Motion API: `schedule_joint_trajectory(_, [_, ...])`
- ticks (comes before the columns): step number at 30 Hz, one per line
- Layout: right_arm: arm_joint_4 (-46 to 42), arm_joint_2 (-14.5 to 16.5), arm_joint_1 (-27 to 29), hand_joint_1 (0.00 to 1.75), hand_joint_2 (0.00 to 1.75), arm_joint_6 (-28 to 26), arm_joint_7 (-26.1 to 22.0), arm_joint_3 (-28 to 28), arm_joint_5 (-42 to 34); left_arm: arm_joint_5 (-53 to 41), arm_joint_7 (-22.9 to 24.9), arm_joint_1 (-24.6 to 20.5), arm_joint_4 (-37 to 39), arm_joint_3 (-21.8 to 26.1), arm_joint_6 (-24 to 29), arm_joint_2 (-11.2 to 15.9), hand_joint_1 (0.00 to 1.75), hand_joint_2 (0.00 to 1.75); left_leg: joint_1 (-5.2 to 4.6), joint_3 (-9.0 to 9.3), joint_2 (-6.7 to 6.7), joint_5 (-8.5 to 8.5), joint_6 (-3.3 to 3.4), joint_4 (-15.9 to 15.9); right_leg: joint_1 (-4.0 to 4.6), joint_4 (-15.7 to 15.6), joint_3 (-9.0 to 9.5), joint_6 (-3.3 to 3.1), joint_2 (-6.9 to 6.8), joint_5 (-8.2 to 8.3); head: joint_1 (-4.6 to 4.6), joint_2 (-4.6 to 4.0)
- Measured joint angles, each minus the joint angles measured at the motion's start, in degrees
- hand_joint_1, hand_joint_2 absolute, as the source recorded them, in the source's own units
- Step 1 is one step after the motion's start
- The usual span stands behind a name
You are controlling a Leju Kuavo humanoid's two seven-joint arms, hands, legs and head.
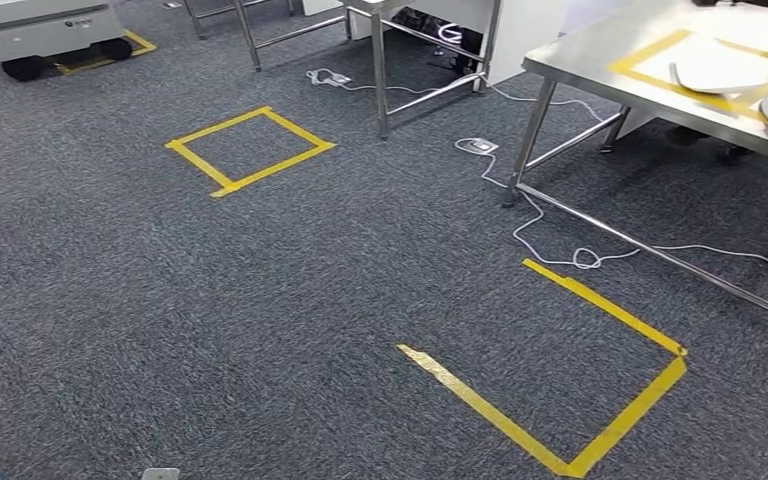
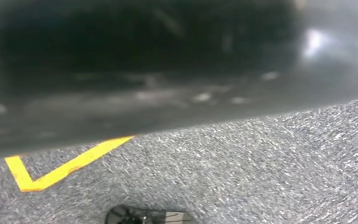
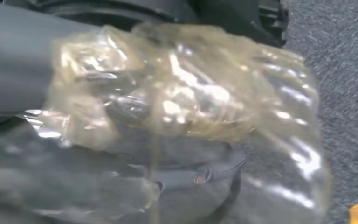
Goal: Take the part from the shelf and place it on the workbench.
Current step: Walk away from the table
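Right hand (image 3: 23, 84) holds no part; left hand's state I cannot tell. Nothing carried yet; next, turn left, away from the bench (image 1: 600, 75).

The right hand is wrapped in crinkled, clear, yellowish plastic. It is above grey carpet. Its exact shape is blurred.
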Motion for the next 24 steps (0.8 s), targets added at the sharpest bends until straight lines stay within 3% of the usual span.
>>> schedule_joint_trajectory(1, [0.1,-0.03,-0.06,0.0,0.0,-0.01,0.0,0.0,0.0,0.0,0.01,-0.08,-0.05,0.06,0.0,-0.01,0.0,0.0,-0.18,0.53,0.4,0.01,0.29,-1.26,0.14,0.06,0.0,0.25,-0.36,-0.14,0.02,0.0])
schedule_joint_trajectory(3, [0.27,-0.09,-0.27,0.0,0.0,-0.04,0.0,0.0,0.0,0.0,0.03,0.01,-0.09,0.11,0.0,-0.01,0.0,0.0,-0.33,0.42,-0.08,-0.08,0.91,-1.55,0.21,0.06,0.15,0.75,-1.05,-0.27,0.06,0.0])
schedule_joint_trajectory(5, [0.36,-0.12,-0.45,0.0,0.0,-0.06,-0.02,0.0,0.0,0.0,0.05,0.23,-0.13,0.15,0.0,-0.04,0.0,0.0,-0.18,0.44,-0.73,0.17,1.57,-1.85,0.07,1.23,-0.32,1.39,-0.31,-1.48,0.18,-0.01])
schedule_joint_trajectory(6, [0.41,-0.16,-0.47,0.0,0.0,-0.05,-0.03,0.0,0.0,0.0,0.05,0.2,-0.16,0.15,0.0,-0.04,0.0,0.0,-0.06,0.45,-1.06,0.31,1.89,-1.99,-0.02,3.43,-1.33,1.67,0.58,-2.93,0.31,-0.01])
schedule_joint_trajectory(8, [0.58,-0.29,-0.37,0.0,0.0,-0.05,-0.04,0.0,-0.01,0.0,0.05,0.11,-0.27,0.17,0.0,-0.01,0.0,0.0,-0.04,0.34,-1.84,0.39,2.25,-2.01,-0.17,11.08,-5.02,1.9,2.34,-6.61,0.56,0.0])
schedule_joint_trajectory(9, [0.68,-0.35,-0.29,0.0,0.0,-0.05,-0.04,0.0,-0.02,-0.01,0.05,0.11,-0.32,0.19,0.0,-0.01,0.0,0.0,-0.09,0.3,-2.26,0.4,2.32,-2.01,-0.21,14.78,-6.9,1.92,2.7,-7.79,0.58,0.0])
schedule_joint_trajectory(10, [0.76,-0.41,-0.22,0.0,0.0,-0.05,-0.04,0.0,-0.02,-0.02,0.06,0.15,-0.35,0.2,0.0,-0.02,0.0,0.0,-0.15,0.31,-2.71,0.39,2.34,-2.0,-0.21,16.82,-8.13,1.87,2.86,-7.9,0.6,0.0])
schedule_joint_trajectory(11, [0.82,-0.47,-0.17,0.0,0.0,-0.05,-0.04,0.0,-0.02,-0.04,0.06,0.2,-0.37,0.21,0.0,-0.03,0.0,0.0,-0.19,0.35,-3.17,0.39,2.34,-1.99,-0.2,16.62,-8.33,1.77,2.96,-6.86,0.61,-0.01])
schedule_joint_trajectory(12, [0.87,-0.51,-0.15,0.0,0.0,-0.05,-0.04,0.0,-0.02,-0.05,0.06,0.22,-0.37,0.22,0.0,-0.06,0.0,0.0,-0.23,0.43,-3.65,0.39,2.33,-1.99,-0.2,14.09,-7.4,1.6,3.12,-4.85,0.61,-0.01])
schedule_joint_trajectory(14, [0.95,-0.64,-0.2,0.0,0.0,-0.07,-0.05,0.0,-0.03,-0.09,0.06,0.19,-0.42,0.22,0.0,-0.16,0.0,0.0,-0.35,0.54,-4.6,0.37,2.2,-1.91,-0.21,6.09,-3.95,1.11,4.37,-0.68,0.62,-0.01])
schedule_joint_trajectory(15, [1.01,-0.71,-0.26,0.0,0.0,-0.09,-0.06,0.01,-0.03,-0.16,0.06,0.15,-0.47,0.24,0.0,-0.23,0.0,0.0,-0.39,0.46,-5.04,0.39,2.01,-1.84,-0.22,2.95,-2.49,0.91,5.03,0.37,0.6,-0.01])
schedule_joint_trajectory(17, [1.14,-0.81,-0.32,0.0,0.0,-0.18,-0.08,0.02,-0.04,-0.35,0.08,0.18,-0.6,0.32,0.0,-0.33,0.0,0.0,-0.34,0.08,-5.73,0.58,1.35,-1.74,-0.13,0.67,-1.35,0.63,5.67,0.5,0.58,-0.01])
schedule_joint_trajectory(20, [1.31,-0.85,-0.31,0.0,0.0,-0.24,-0.09,0.02,-0.04,-0.48,0.1,0.4,-0.69,0.52,0.02,-0.34,0.0,0.0,-0.19,-0.53,-5.63,0.1,0.35,-0.93,-0.28,0.0,-0.98,-0.14,4.59,1.0,0.43,-0.01])
schedule_joint_trajectory(22, [1.39,-0.87,-0.27,0.0,0.0,-0.26,-0.09,0.01,-0.04,-0.5,0.1,0.33,-0.73,0.55,0.02,-0.34,0.0,0.0,-0.11,-2.6,-4.04,-2.86,-0.2,3.77,-0.43,-0.45,-0.73,-0.65,3.51,1.24,0.13,-0.01])
schedule_joint_trajectory(24, [1.43,-0.89,-0.16,0.0,0.0,-0.27,-0.09,0.01,-0.04,-0.5,0.1,0.26,-0.75,0.56,0.02,-0.4,0.0,0.0,0.13,-6.0,-2.92,-6.28,-0.71,11.13,-0.28,-0.47,-0.72,-0.86,2.4,1.17,-0.03,-0.01])
